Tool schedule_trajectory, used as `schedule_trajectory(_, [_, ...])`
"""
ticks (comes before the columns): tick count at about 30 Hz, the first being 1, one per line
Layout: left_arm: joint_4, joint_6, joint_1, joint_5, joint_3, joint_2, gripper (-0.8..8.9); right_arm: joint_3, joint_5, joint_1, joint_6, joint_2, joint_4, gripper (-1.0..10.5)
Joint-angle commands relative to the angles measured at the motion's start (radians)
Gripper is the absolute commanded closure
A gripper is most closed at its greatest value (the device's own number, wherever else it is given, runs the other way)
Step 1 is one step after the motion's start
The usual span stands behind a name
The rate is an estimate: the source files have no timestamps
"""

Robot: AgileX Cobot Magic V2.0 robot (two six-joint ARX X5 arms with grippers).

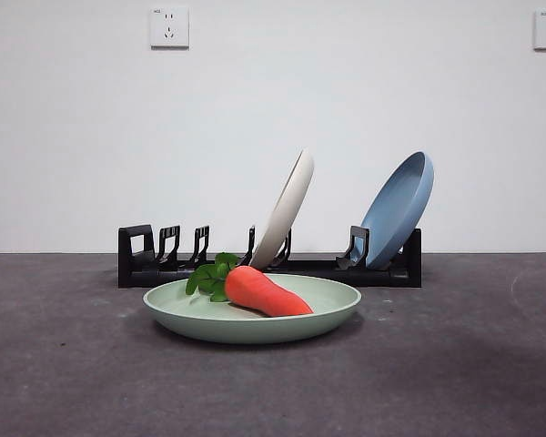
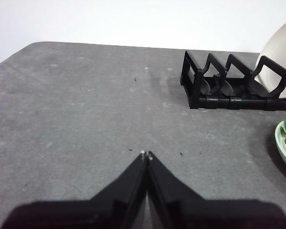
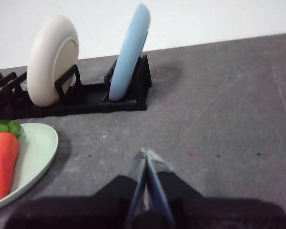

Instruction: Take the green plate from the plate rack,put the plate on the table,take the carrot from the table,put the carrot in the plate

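The carrot (image 1: 266,291) is lying in the green plate (image 1: 332,312), which is sitting on the table (image 1: 455,364) just in front of the plate rack (image 1: 136,255). A cream-white plate (image 1: 287,208) and a blue plate (image 1: 399,208) are leaning in the rack. The left gripper (image 2: 146,154) and right gripper (image 3: 146,153) are hovering over bare table, each with jaws pressed together, holding nothing.

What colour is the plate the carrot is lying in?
Pale mint green. The green plate with the carrot shows best in the front view.

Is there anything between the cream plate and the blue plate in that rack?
No plate. In the front view, only the black plate rack with an unused holder sits between the cream plate and the blue plate.
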Motion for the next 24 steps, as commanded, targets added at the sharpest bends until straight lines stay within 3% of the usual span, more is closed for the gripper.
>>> schedule_trajectory(1, [0.005, -0.006, 0.003, -0.002, -0.013, -0.003, 8.17, -0.031, 0.004, 0.000, 0.019, -0.018, 0.010, 9.5])
schedule_trajectory(24, [0.005, -0.006, 0.003, -0.002, -0.013, -0.003, 8.17, -0.050, 0.007, 0.000, 0.033, -0.059, -0.031, 9.5])
